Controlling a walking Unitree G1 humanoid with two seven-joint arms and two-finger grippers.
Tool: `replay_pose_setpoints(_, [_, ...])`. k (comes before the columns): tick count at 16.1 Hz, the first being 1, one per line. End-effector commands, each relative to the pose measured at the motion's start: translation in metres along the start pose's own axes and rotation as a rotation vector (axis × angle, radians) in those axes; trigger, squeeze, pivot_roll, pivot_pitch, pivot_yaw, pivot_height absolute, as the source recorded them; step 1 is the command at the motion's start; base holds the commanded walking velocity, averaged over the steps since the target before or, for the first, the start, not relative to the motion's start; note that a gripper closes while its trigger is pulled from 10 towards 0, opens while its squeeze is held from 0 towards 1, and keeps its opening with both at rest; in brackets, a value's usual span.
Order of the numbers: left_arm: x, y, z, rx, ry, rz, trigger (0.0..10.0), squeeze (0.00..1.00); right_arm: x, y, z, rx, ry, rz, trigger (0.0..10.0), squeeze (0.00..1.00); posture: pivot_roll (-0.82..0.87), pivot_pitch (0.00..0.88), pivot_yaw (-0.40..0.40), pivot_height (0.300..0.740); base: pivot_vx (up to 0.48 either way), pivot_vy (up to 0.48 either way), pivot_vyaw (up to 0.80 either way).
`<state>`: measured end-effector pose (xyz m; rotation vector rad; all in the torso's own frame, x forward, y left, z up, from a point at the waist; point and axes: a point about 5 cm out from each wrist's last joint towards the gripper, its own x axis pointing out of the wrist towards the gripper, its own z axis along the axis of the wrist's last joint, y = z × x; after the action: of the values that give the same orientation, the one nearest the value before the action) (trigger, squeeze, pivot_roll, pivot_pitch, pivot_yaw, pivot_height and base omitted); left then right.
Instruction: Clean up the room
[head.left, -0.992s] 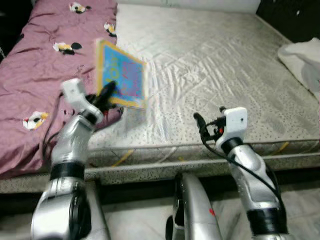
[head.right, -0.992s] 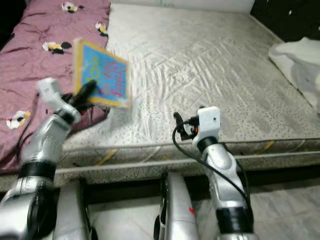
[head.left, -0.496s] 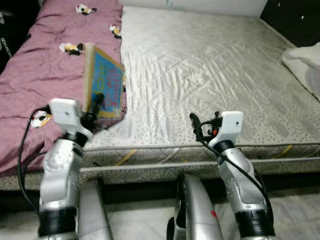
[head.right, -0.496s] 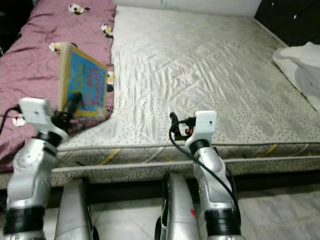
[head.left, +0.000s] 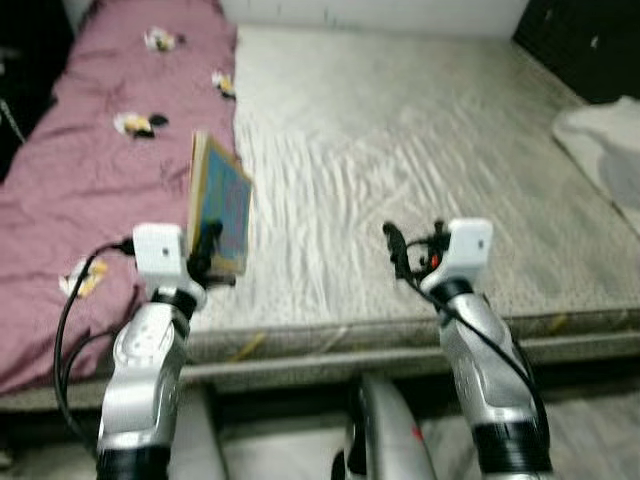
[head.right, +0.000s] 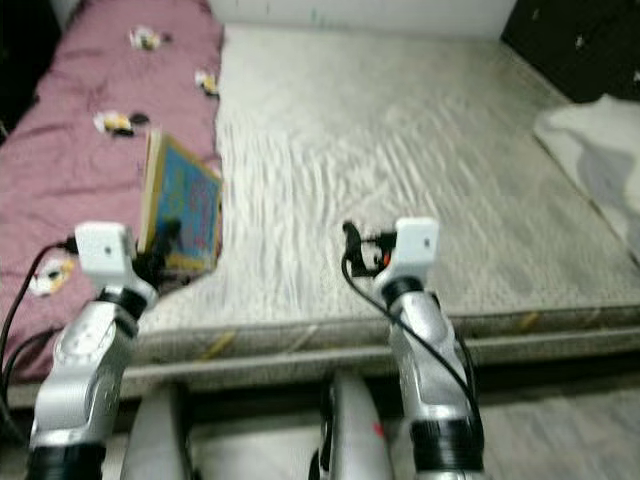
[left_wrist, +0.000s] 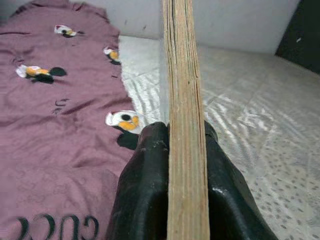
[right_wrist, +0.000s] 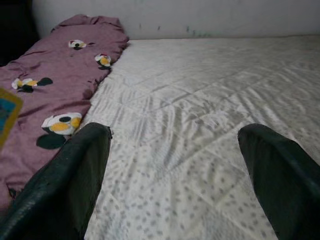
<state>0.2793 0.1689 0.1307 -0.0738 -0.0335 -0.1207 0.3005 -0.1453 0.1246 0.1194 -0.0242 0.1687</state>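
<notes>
Change: since a second ago the book has turned more edge-on to the robot's head and now stands nearly upright over the mattress edge.
Book (head.left: 222, 204): blue cover with a yellow border, held up in the air, above the spot where the purple blanket meets the mattress.
Left gripper (left_wrist: 175, 165): both black fingers pressed tight on the book's bottom edge, one on each side.
Right gripper (head.left: 392, 243): held up over the front of the mattress, well apart from the book; fingers (right_wrist: 75, 170) spread wide with nothing between them.
Mattress (head.left: 420, 150): big, pale, quilted.
Purple blanket (head.left: 90, 180): lies along the mattress's left side.
White bundle (head.left: 605, 130): sits on the mattress's right side.
</notes>
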Motion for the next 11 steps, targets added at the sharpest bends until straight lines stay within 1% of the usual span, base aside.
replay_pose_setpoints(1, [0.0011,-0.0019,0.0131,0.041,-0.050,-0.004,10.0,0.00,-0.0001,-0.0019,0.0037,0.007,-0.010,-0.010,10.0,0.00,-0.02,0.039,-0.100,0.659,0.000,0.000,0.00])
replay_pose_setpoints(2, [0.0014,-0.0003,0.0124,0.045,-0.042,0.011,10.0,0.00,0.0004,-0.0018,0.0040,0.004,-0.010,-0.009,10.0,0.00,-0.02,0.039,-0.100,0.669,0.000,0.000,0.00])
replay_pose_setpoints(3, [0.0016,0.0042,0.0096,-0.009,-0.022,0.072,10.0,0.00,0.0016,-0.0023,0.0053,0.001,-0.012,-0.010,10.0,0.00,-0.02,0.039,-0.101,0.684,0.000,0.000,0.00])
replay_pose_setpoints(4, [0.0019,0.0066,0.0082,-0.025,-0.013,0.096,10.0,0.00,0.0021,-0.0027,0.0059,0.000,-0.013,-0.011,10.0,0.00,-0.02,0.039,-0.101,0.694,0.000,0.000,0.00])
replay_pose_setpoints(6, [0.0012,0.0059,0.0071,0.004,-0.014,0.082,10.0,0.00,0.0029,-0.0037,0.0069,-0.007,-0.016,-0.017,10.0,0.00,-0.02,0.039,-0.099,0.714,0.000,0.000,0.00])
replay_pose_setpoints(7, [0.0010,0.0055,0.0066,0.002,-0.013,0.083,10.0,0.00,0.0030,-0.0040,0.0069,-0.008,-0.016,-0.018,10.0,0.00,-0.02,0.039,-0.099,0.719,0.000,0.000,0.00])
replay_pose_setpoints(8, [0.0003,0.0030,0.0048,0.002,-0.001,0.072,10.0,0.00,0.0023,-0.0051,0.0067,-0.014,-0.015,-0.027,10.0,0.00,-0.02,0.038,-0.097,0.739,0.000,0.000,0.00])
replay_pose_setpoints(10, [0.0007,0.0018,0.0050,0.009,0.000,0.065,10.0,0.00,0.0017,-0.0057,0.0061,-0.014,-0.014,-0.030,10.0,0.00,-0.02,0.037,-0.096,0.740,0.000,0.000,0.00])
replay_pose_setpoints(11, [0.0011,0.0018,0.0040,0.026,0.003,0.066,10.0,0.00,0.0012,-0.0060,0.0064,-0.027,-0.015,-0.032,10.0,0.00,-0.03,0.037,-0.093,0.740,0.000,0.000,0.00])
